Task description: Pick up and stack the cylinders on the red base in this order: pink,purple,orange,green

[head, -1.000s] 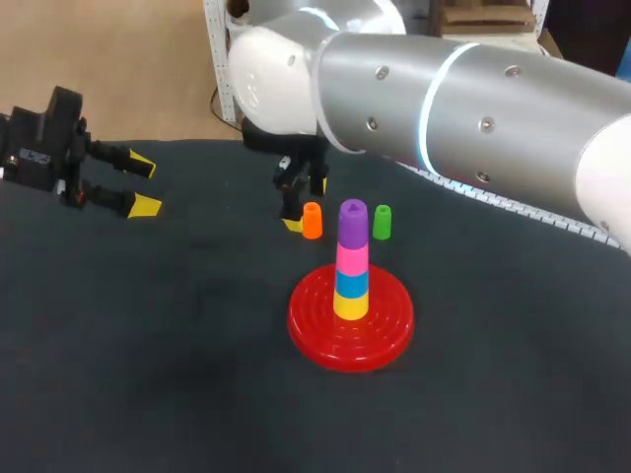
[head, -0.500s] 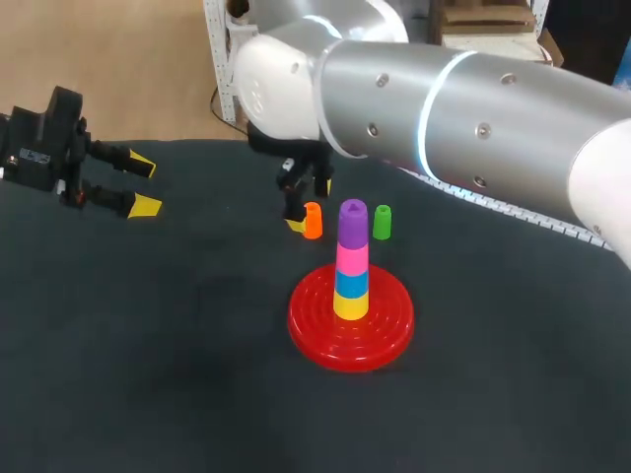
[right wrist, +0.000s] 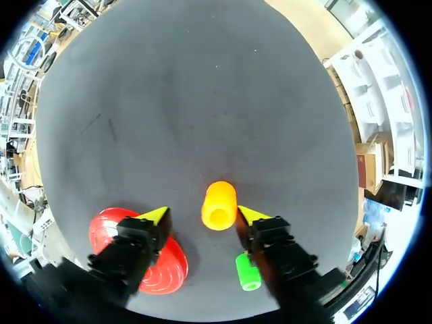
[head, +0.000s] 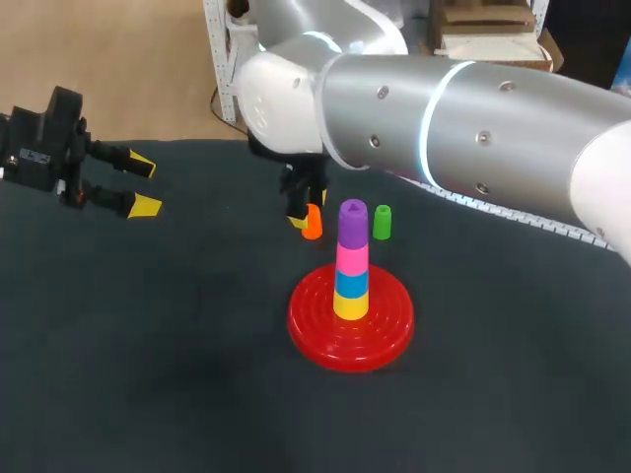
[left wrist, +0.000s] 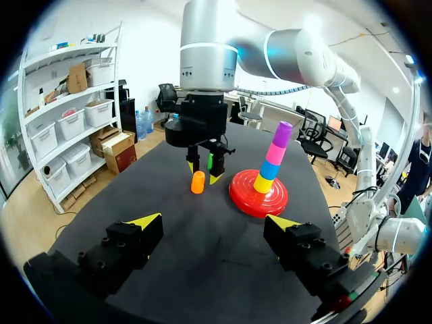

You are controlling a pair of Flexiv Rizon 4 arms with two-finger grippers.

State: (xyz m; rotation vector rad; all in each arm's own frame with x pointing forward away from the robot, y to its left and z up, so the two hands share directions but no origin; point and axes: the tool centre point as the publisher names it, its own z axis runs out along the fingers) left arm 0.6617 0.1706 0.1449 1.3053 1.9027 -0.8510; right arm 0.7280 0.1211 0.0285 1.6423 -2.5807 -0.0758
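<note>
The right gripper [right wrist: 202, 214] hangs open, its 2 fingers straddling the orange cylinder [right wrist: 219, 205], which stands on the table near the red base [head: 389, 327], so the orange pick looks in hand, and closing squarely comes next.

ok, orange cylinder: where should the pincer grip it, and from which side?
The orange cylinder stands upright, open end up, apart from the green cylinder: come from straight above and close the right pincer on its round side wall.
</note>
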